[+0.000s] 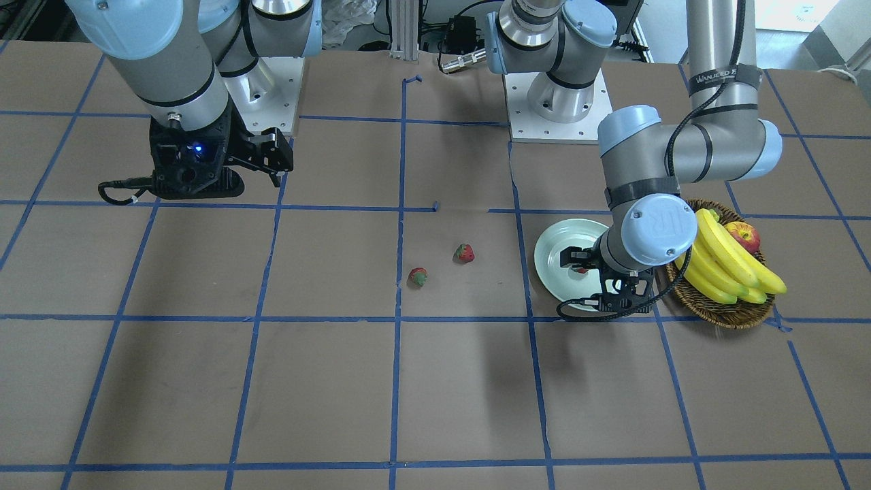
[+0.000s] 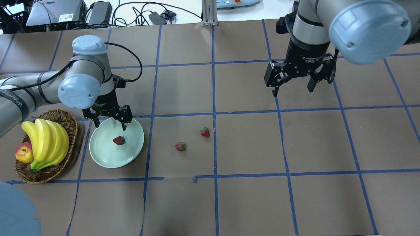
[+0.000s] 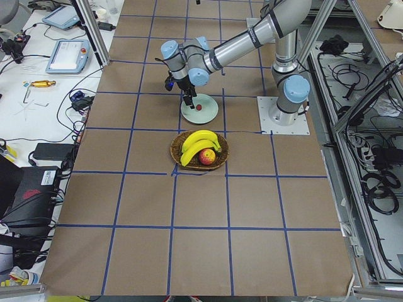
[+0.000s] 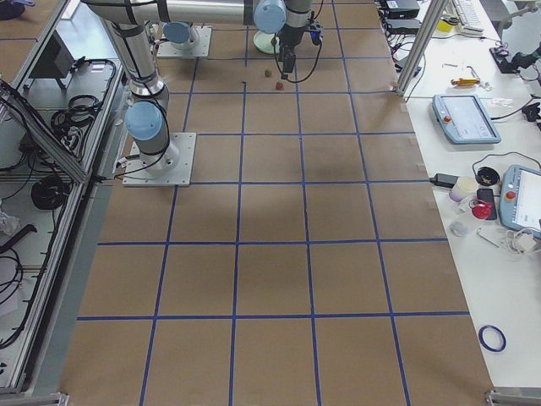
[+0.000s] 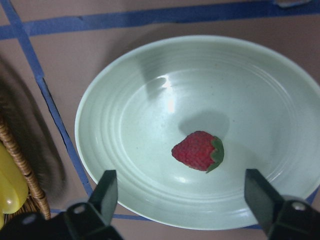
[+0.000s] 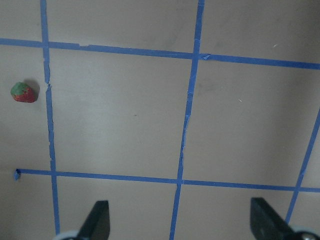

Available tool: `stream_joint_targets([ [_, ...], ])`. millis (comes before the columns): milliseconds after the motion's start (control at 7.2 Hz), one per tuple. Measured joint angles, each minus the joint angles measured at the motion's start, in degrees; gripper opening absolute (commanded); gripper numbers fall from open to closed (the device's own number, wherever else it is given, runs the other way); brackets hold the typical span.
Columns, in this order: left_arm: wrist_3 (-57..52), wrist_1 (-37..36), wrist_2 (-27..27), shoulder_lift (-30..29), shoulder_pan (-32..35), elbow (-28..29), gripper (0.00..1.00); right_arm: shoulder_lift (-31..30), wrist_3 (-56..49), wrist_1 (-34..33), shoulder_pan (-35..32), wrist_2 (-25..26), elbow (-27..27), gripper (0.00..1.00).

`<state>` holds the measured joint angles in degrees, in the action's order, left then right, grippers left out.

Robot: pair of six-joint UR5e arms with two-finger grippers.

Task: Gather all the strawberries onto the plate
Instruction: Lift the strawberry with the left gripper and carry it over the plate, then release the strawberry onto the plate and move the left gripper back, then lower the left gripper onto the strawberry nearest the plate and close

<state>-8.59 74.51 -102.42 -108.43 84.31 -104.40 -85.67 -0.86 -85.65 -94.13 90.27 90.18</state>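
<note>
One strawberry (image 2: 118,140) lies free in the pale mint-green plate (image 2: 134,149); the left wrist view shows the berry (image 5: 198,150) in the plate (image 5: 125,115) below the spread fingers. My left gripper (image 2: 110,122) is open and empty, hovering over the plate. Two more strawberries lie on the brown table: one (image 2: 180,146) near the middle, one (image 2: 205,132) a little farther right. In the front view they show on the table (image 1: 417,276) (image 1: 465,253). My right gripper (image 2: 293,89) is open and empty, high over the right half; its view shows one strawberry (image 6: 24,92).
A brown wicker basket (image 2: 67,126) with bananas (image 2: 46,141) and a red-yellow apple (image 2: 24,153) stands just left of the plate. Blue tape lines grid the brown table. Cables and gear sit beyond the far edge.
</note>
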Motion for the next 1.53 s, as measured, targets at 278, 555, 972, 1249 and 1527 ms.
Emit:
stream_joint_targets([
  [278,1.28,-0.55,-0.07,0.44,4.69,1.52,1.0,0.03,0.07,-0.37,0.0,-0.11,0.0,1.0],
  [555,9.62,-2.75,1.14,0.56,11.04,1.68,1.0,0.06,0.07,-0.54,0.0,-0.04,0.05,1.0],
  [972,31.23,-4.52,12.77,-0.08,16.3,0.57,1.0,0.06,0.14,-0.59,0.0,0.13,0.21,1.0],
  [1249,42.03,-4.55,16.37,-0.58,17.7,-1.33,1.0,0.06,1.0,-0.63,0.0,0.13,0.8,1.0],
  [1527,54.8,-6.14,15.87,-0.98,17.95,-4.23,1.0,0.06,1.48,-0.58,0.0,0.11,1.01,1.0],
])
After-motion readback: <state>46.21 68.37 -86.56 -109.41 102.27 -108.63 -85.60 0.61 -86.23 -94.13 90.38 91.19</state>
